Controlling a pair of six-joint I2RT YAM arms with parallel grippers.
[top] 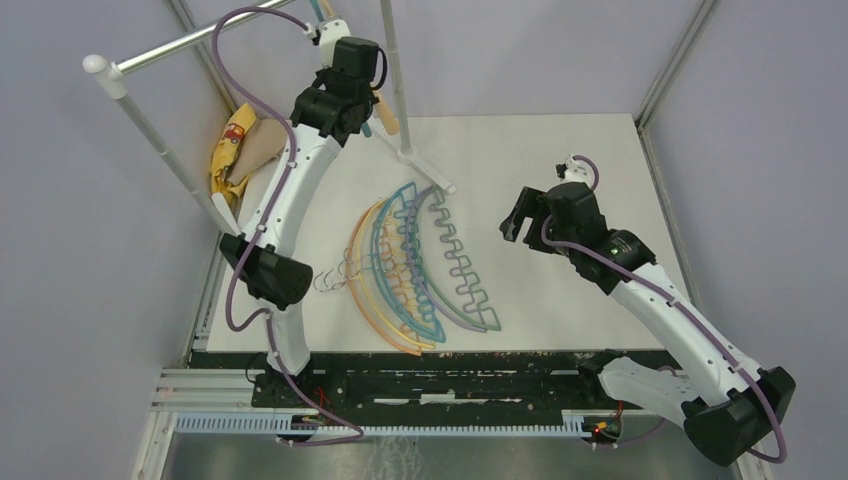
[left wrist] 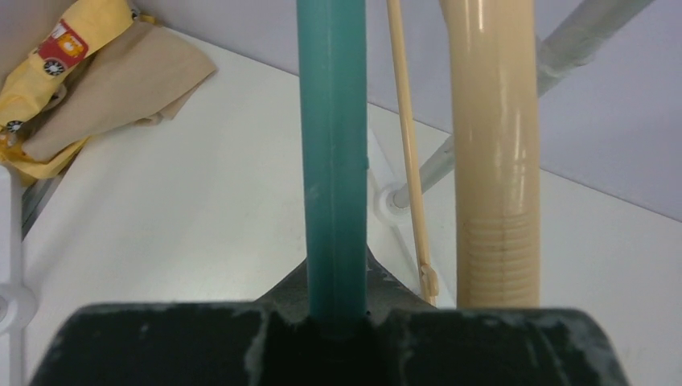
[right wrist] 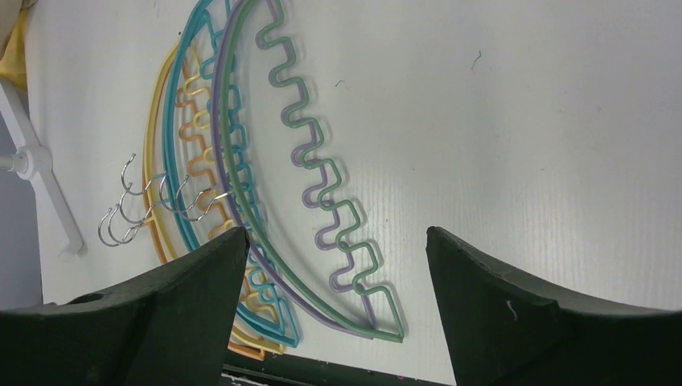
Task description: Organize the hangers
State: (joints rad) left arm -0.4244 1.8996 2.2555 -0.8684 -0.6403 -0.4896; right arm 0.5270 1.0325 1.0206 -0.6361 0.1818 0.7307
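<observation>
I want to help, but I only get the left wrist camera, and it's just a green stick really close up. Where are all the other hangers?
Observer: The pile of hangers lies flat in the middle of the table.
Operator: Which way do their hooks go?
Observer: The metal hooks bunch together on the side nearest the left arm.
Operator: Is the other hand busy?
Observer: No, the right gripper hangs open and empty near the pile.

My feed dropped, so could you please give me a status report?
Left tool shut on teal hanger, held high. Right tool open, facing hanger pile. Rack foot beside pile.
</observation>
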